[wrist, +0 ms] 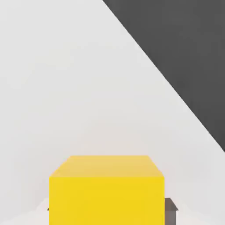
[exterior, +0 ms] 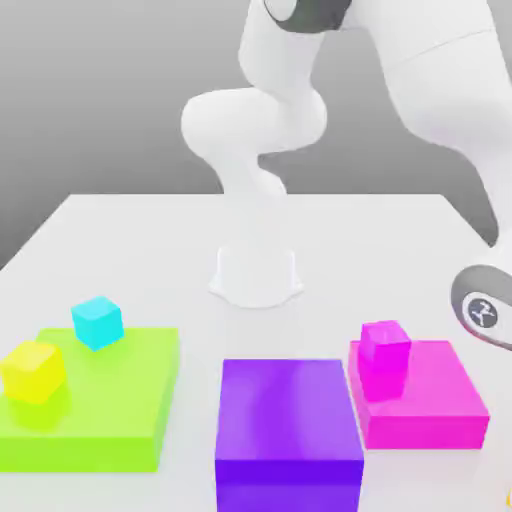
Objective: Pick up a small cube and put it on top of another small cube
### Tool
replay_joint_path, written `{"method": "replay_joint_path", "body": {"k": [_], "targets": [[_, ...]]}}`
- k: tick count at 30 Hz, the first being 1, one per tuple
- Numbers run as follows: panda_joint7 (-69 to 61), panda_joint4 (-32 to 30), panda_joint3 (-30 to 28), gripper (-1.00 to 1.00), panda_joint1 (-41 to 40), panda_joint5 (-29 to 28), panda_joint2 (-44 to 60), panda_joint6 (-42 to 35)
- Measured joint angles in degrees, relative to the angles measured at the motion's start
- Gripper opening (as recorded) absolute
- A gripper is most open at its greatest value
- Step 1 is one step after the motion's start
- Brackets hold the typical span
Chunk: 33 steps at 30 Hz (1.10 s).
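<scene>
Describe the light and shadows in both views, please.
Exterior view: soft, even light; the purple block has a pale sheen on top, and the blocks cast only faint shadows on the table. Hand view: the orange cube has a lighter top and darker front, with little shadow beside it.

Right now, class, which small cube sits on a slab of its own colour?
The magenta cube, on the magenta slab. The yellow cube sits on the green slab, and the cyan cube is at that slab's far edge.
</scene>
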Motion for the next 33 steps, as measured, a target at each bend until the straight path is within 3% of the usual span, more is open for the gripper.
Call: {"method": "replay_joint_path", "body": {"k": [6,18,28,33], "targets": [[-2.6,-3.4,2.4,-1.00,-2.0,3.0,-9.5,-6.1],[-16.4,-24.0,5.0,-1.00,-5.6,11.7,-34.9,-10.0],[-28.5,-41.4,1.5,-1.00,-2.4,19.5,-56.0,-13.4],[-29.7,-45.4,1.7,-1.00,-2.5,19.8,-52.2,-5.6]]}}
